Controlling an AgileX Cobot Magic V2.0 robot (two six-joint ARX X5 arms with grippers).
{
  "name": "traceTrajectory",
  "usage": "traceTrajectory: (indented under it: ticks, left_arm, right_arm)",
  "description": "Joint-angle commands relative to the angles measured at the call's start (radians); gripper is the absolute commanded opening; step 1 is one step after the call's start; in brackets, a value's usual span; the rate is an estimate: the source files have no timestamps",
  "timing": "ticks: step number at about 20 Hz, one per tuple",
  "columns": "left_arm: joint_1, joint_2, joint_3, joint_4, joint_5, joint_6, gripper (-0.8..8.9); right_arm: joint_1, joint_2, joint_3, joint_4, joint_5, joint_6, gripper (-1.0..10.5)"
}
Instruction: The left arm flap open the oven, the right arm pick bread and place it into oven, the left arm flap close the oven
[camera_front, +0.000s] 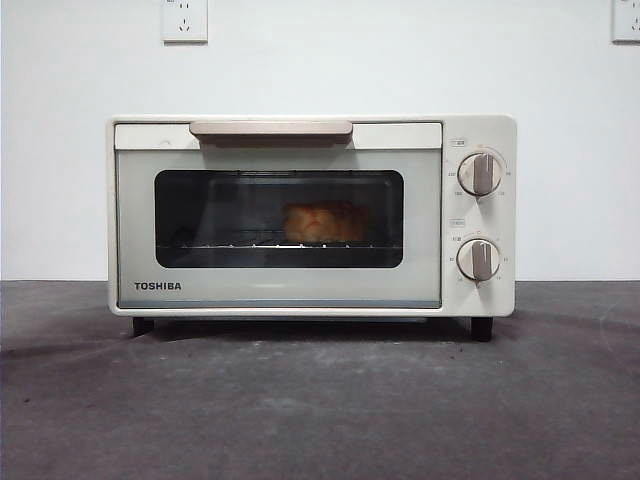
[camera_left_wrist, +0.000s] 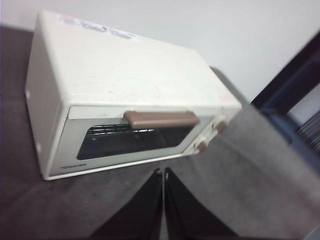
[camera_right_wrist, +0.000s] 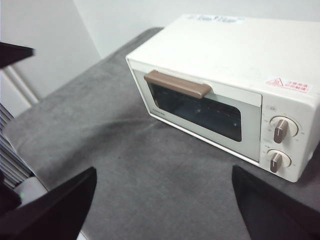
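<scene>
Bread (camera_front: 323, 222) inside shut oven (camera_front: 300, 290), apart from closed left pincer (camera_left_wrist: 163, 172) and open right pincer (camera_right_wrist: 162, 200).

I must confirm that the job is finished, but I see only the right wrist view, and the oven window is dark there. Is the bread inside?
Observer: Yes. In the front view the bread lies on the wire rack, behind the glass of the oven door.
Operator: Thank you. And the left gripper, does it touch the handle?
Observer: No. The left wrist view shows the left gripper clear of the oven, its jaws shut and holding nothing.
</scene>
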Motion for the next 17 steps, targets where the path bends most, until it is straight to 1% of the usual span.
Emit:
traceTrajectory:
  ticks: [1,3,8,11,14,15,16,17]
  left_arm:
    - [0.001,-0.051,0.021,-0.037,-0.005,0.171,0.12]
    - [0.001,-0.087,0.021,-0.072,-0.015,0.207,0.12]
    - [0.001,-0.121,0.021,-0.110,-0.040,0.209,0.12]
    - [0.001,-0.120,0.021,-0.115,-0.037,0.185,0.12]
    - [0.001,-0.120,0.021,-0.093,-0.038,0.123,0.12]
    - [0.001,-0.120,0.021,-0.088,-0.038,0.124,0.12]
    - [0.001,-0.120,0.021,-0.082,-0.038,0.124,0.12]
    - [0.001,-0.120,0.021,-0.076,-0.038,0.124,0.12]
  right_arm:
    - [0.006,0.003,0.017,0.005,0.001,-0.050,4.3]
    - [0.006,0.003,0.017,0.005,0.001,-0.052,4.3]
    - [0.006,0.003,0.017,0.005,0.000,-0.052,4.3]
    - [0.006,0.003,0.017,0.006,0.000,-0.052,4.3]
    - [0.006,0.003,0.017,0.006,0.000,-0.052,4.3]
    - [0.006,0.003,0.017,0.006,0.000,-0.052,4.2]
    - [0.006,0.003,0.017,0.005,0.000,-0.052,3.7]
    - [0.006,0.003,0.017,0.002,0.000,-0.052,2.3]
